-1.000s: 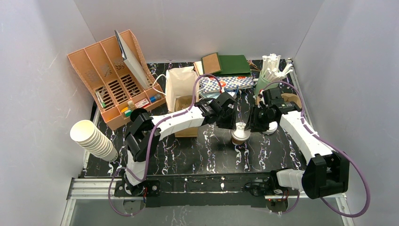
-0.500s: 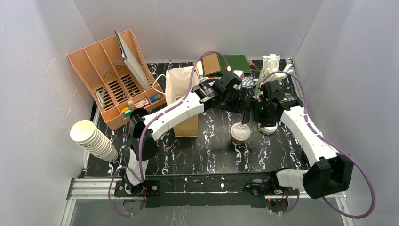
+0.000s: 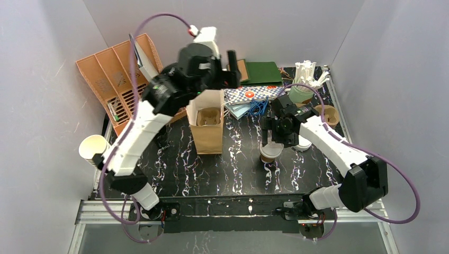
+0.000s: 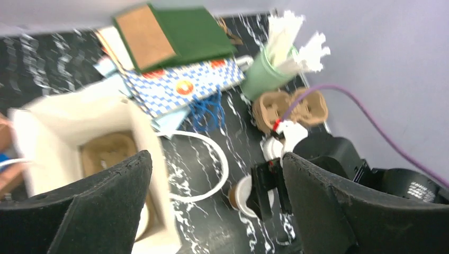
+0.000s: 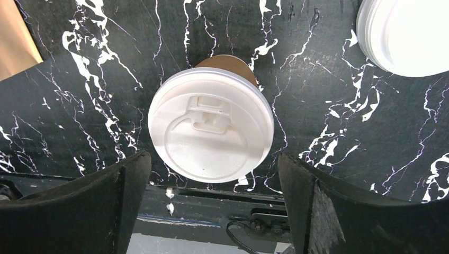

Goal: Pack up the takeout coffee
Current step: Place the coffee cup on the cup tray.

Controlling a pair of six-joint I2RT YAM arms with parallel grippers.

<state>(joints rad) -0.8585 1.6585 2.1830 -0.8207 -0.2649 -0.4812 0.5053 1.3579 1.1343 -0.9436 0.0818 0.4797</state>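
DESK: Where is the coffee?

PHOTOGRAPHER: One lidded paper cup (image 3: 270, 153) stands upright on the black marbled table (image 3: 233, 174), right of centre. It is near the open paper bag (image 3: 209, 137) but apart from it. The sides are brown, and the white lid (image 5: 212, 135) sits flat on the rim.

DESK: And the right gripper?

PHOTOGRAPHER: The right gripper (image 5: 212, 159) hangs directly over the cup with its jaws spread wide. One finger is on either side of the lid, and dark table shows in both gaps. It grips nothing.

DESK: The left one?

PHOTOGRAPHER: The left gripper (image 4: 214, 174) is raised high above the bag, toward the rear of the table. Its wrist view is blurred, yet the fingers (image 4: 84, 211) stand far apart with nothing between them.

DESK: Anything in the bag?

PHOTOGRAPHER: A brown cardboard shape (image 3: 208, 116) sits low inside; I cannot tell what it is.

DESK: Surroundings?

PHOTOGRAPHER: A stack of white lids (image 5: 407, 32) lies just right of the cup. Farther back are a green cup of white sticks (image 3: 303, 91), a cardboard cup tray (image 3: 329, 114), a blue-checked packet (image 3: 251, 95) and a green notebook (image 3: 262, 71). An orange desk organiser (image 3: 106, 74) stands at the far left. A stack of cream cups (image 3: 95, 150) stands upright at the left edge.
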